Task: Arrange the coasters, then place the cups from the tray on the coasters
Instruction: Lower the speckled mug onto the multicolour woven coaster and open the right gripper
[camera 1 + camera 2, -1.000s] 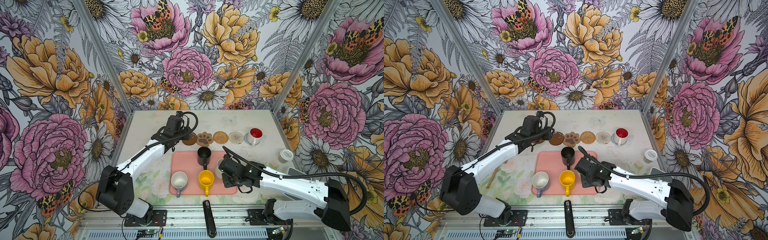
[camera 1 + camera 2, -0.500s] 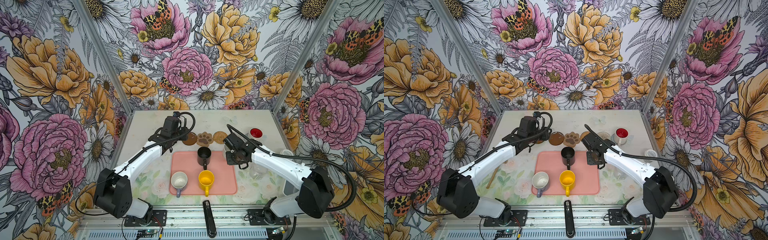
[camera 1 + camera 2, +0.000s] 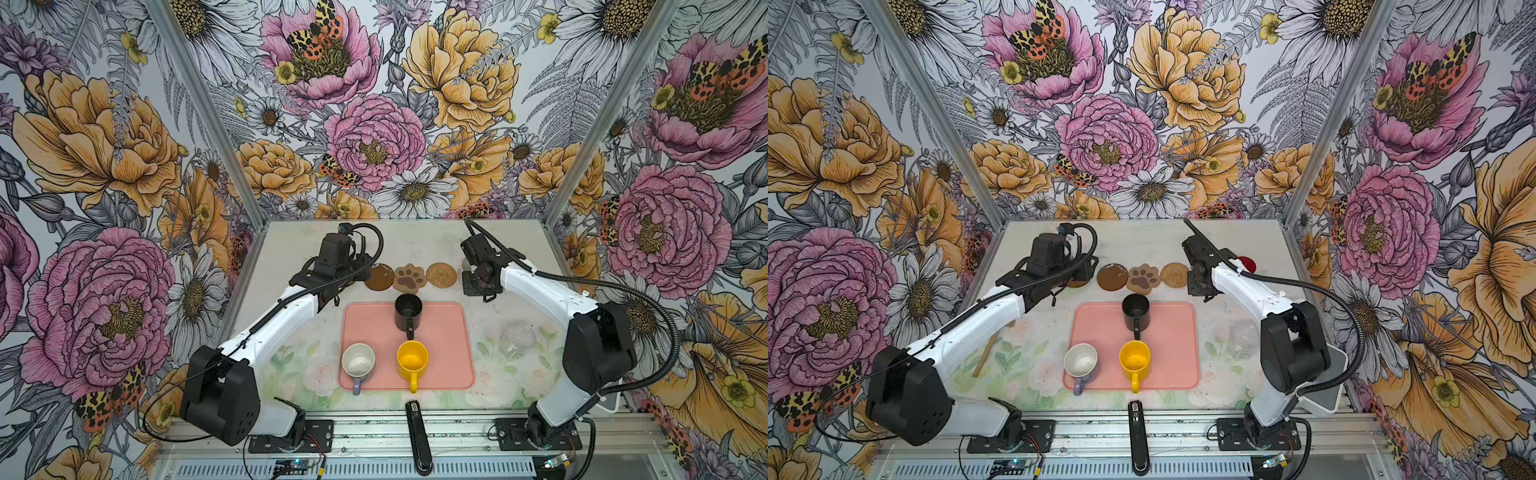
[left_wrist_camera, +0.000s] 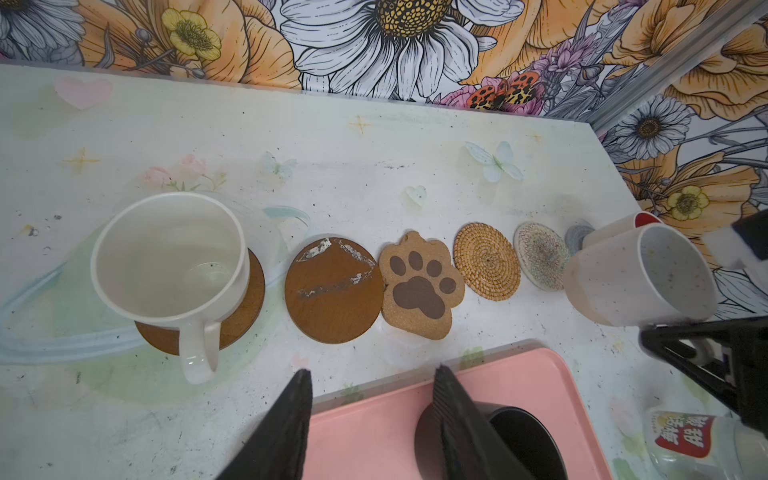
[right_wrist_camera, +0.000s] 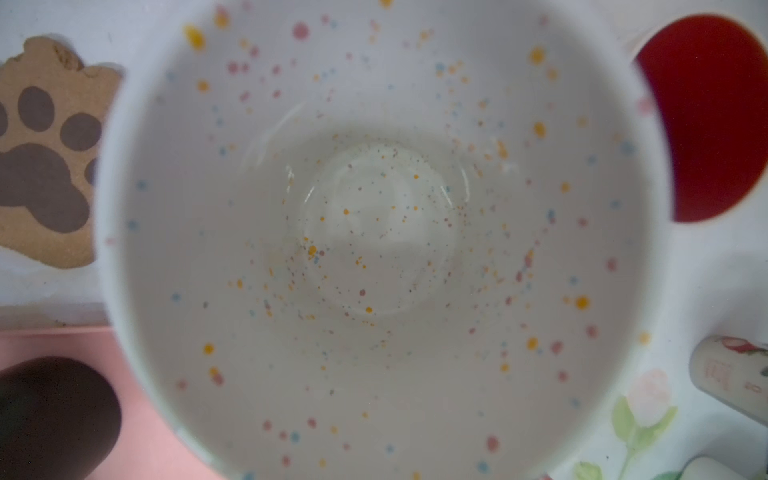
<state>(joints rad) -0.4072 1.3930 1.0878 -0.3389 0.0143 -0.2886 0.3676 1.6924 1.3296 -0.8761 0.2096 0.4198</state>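
Observation:
My left gripper (image 4: pixel 372 370) hangs open and empty over the tray's (image 4: pixel 374 440) far edge, beside the black cup (image 4: pixel 528 440). A plain white cup (image 4: pixel 170 257) stands on a brown coaster (image 4: pixel 245 316). The row goes on with a bare brown coaster (image 4: pixel 332 291), paw coaster (image 4: pixel 419 286), golden coaster (image 4: pixel 486 262) and whitish coaster (image 4: pixel 540 255). My right gripper (image 3: pixel 477 279) is shut on the speckled cup (image 4: pixel 640 274), tilted by the whitish coaster. The red-inside cup (image 4: pixel 640 220) stands behind it. Yellow (image 3: pixel 412 359) and lavender (image 3: pixel 358 360) cups stand on the tray.
A clear glass jar (image 3: pixel 515 336) lies on the table right of the tray. A wooden stick (image 3: pixel 986 353) lies under the left arm. A black bar (image 3: pixel 417 432) sits at the front edge, and a white bin (image 3: pixel 1325 390) at the front right.
The right arm has carried the speckled cup from the tray's right side up to the back row of coasters. The left arm has barely moved.

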